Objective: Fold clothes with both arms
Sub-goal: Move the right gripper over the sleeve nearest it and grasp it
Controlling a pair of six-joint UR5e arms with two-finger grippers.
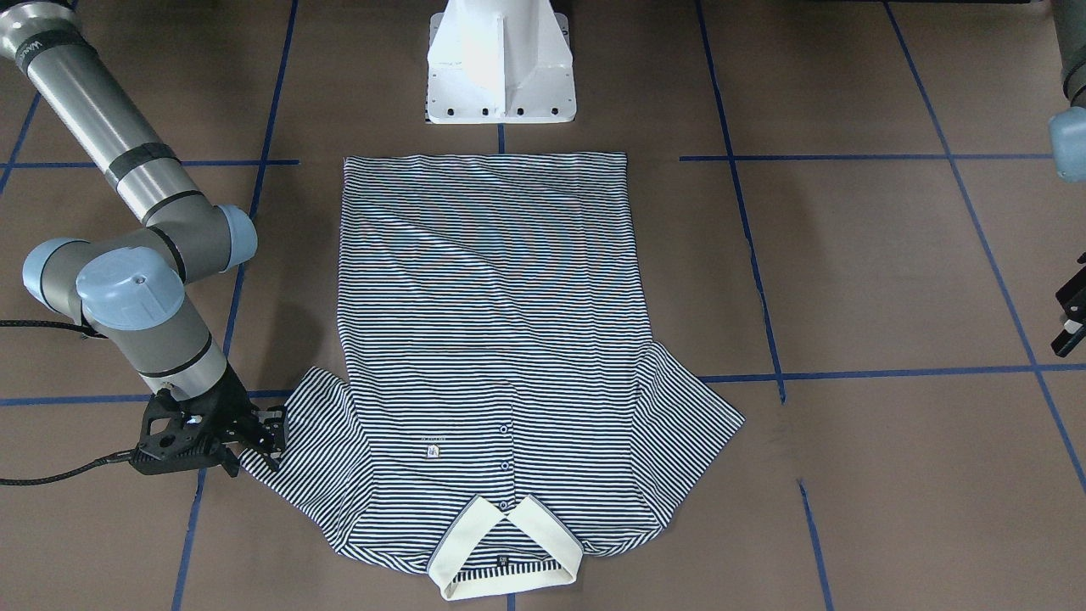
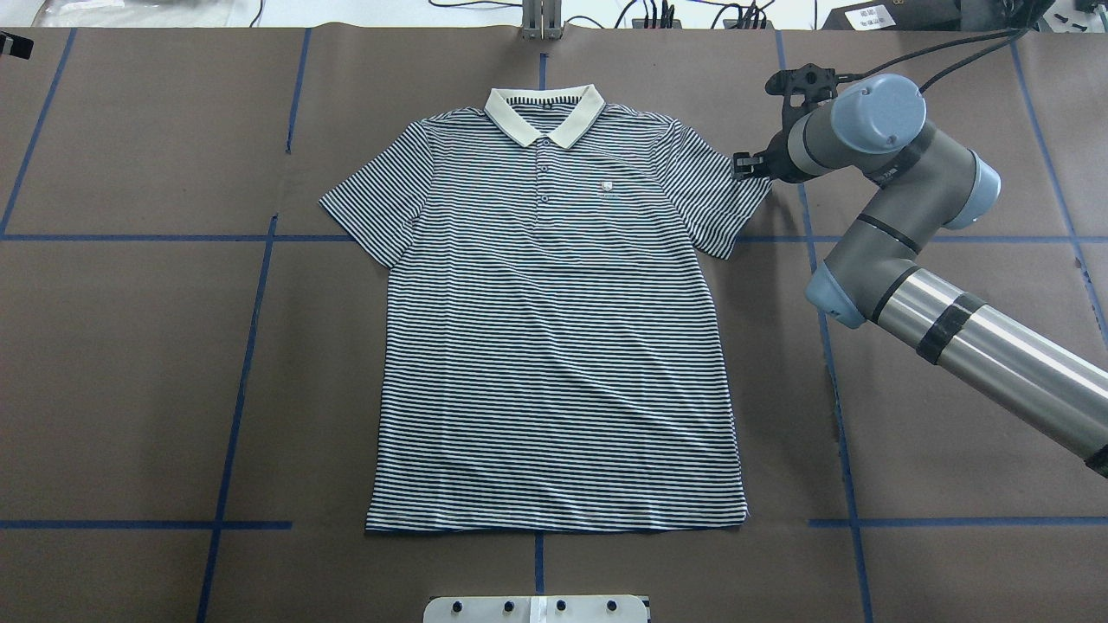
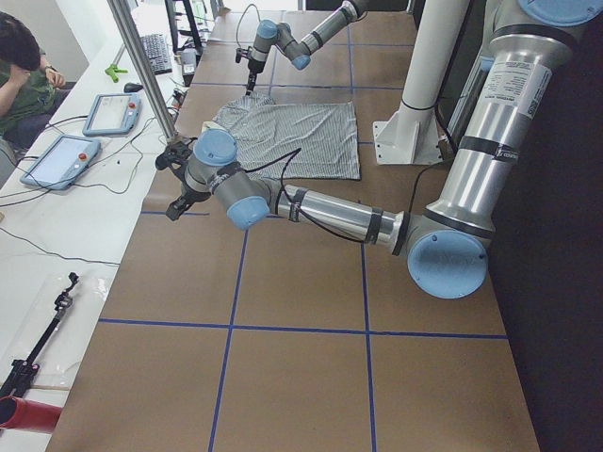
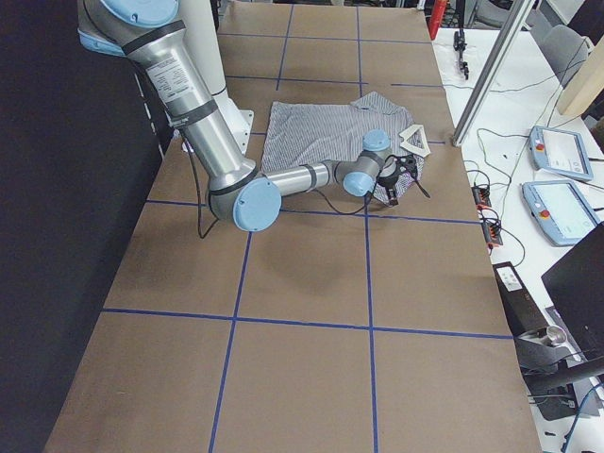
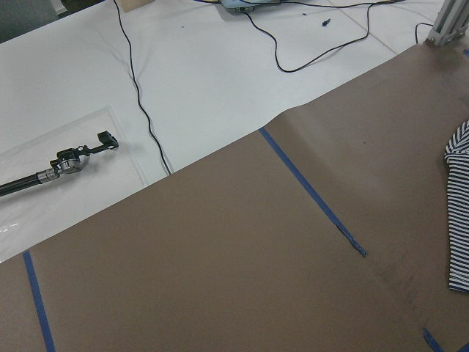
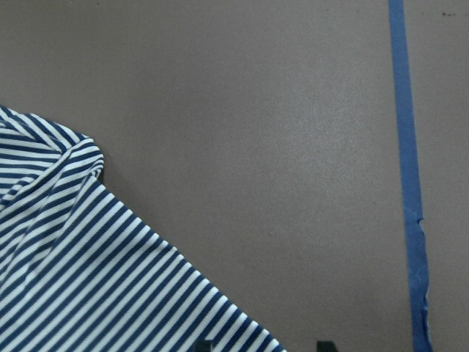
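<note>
The striped polo shirt (image 1: 492, 339) lies flat and face up on the brown table, collar (image 2: 544, 114) toward the far side and sleeves spread; it also shows in the overhead view (image 2: 554, 346). My right gripper (image 1: 270, 440) is low at the outer edge of the shirt's sleeve (image 2: 718, 195). In the right wrist view its fingertips (image 6: 207, 345) stand apart at the sleeve's hem (image 6: 73, 279), so the gripper (image 6: 265, 346) is open and holds nothing. My left gripper (image 1: 1071, 316) is far off to the side, away from the shirt, and mostly cut off. It holds nothing, but I cannot tell whether it is open or closed.
The white pedestal base (image 1: 501, 68) stands at the shirt's hem side. Blue tape lines (image 2: 251, 346) cross the brown table. A white side bench with tablets (image 3: 57, 160) and cables runs along the far edge, with a person (image 3: 24, 66) seated there.
</note>
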